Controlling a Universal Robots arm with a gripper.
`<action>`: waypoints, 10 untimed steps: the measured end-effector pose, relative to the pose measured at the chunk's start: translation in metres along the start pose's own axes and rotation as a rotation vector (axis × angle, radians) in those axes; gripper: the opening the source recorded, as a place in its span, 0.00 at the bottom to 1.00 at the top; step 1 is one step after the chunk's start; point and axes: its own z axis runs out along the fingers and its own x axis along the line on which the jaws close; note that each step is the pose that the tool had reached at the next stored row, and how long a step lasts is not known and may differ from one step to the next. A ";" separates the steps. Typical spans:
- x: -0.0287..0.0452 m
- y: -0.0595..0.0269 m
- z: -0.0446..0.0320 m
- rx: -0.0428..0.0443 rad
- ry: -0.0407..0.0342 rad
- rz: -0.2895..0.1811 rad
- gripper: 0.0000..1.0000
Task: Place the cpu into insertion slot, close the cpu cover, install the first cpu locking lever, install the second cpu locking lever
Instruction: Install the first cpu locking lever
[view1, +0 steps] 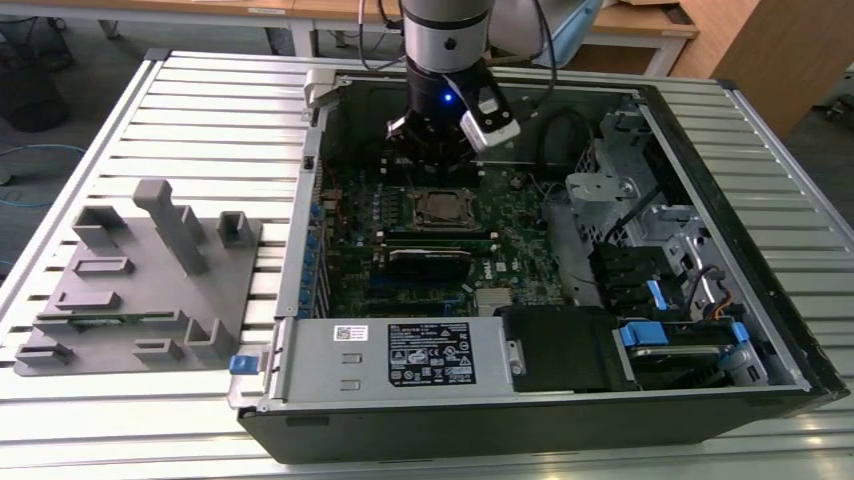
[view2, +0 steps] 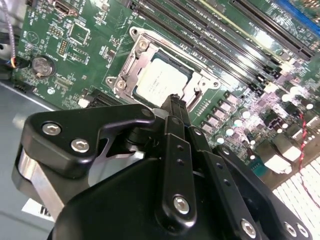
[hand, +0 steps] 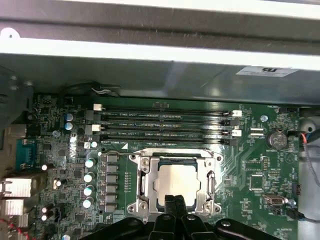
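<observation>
cpu (hand: 176, 181) sits flat in the socket (hand: 136, 161) on the green board (hand: 250, 160), silver top up, centred. cover (hand: 144, 181) looks folded down over it, with the chip showing through the window. Can't tell whether either lever is hooked.

gripper (hand: 175, 201) is at the socket edge, tip just beside the cpu and over the cover frame. Touching or not: can't tell. Jaws are pressed together, nothing between them. In the exterior view the gripper (view1: 430, 150) hangs inside the open case (view1: 747, 250), over the board.

Risks, my read:
- Tip is narrow and the frame is thin, so an off-centre push could skid onto the chip top or the board.
- If the cover isn't fully seated, a push tilts it and loads one side of the cpu.
- The row of capacitors (hand: 90, 177) is near the socket, so a sideways slip could clip them.

Count: one cpu, one socket, one cover, one gripper, two banks of long black memory slots (hand: 165, 129), one coin battery (hand: 275, 139).
</observation>
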 end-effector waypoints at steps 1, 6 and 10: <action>-0.0003 0.0001 -0.0025 0.0000 0.0000 0.000 0.11; -0.0013 0.0005 -0.0136 -0.0001 -0.0001 0.000 0.11; -0.0017 0.0007 -0.0174 -0.0002 -0.0001 0.000 0.11</action>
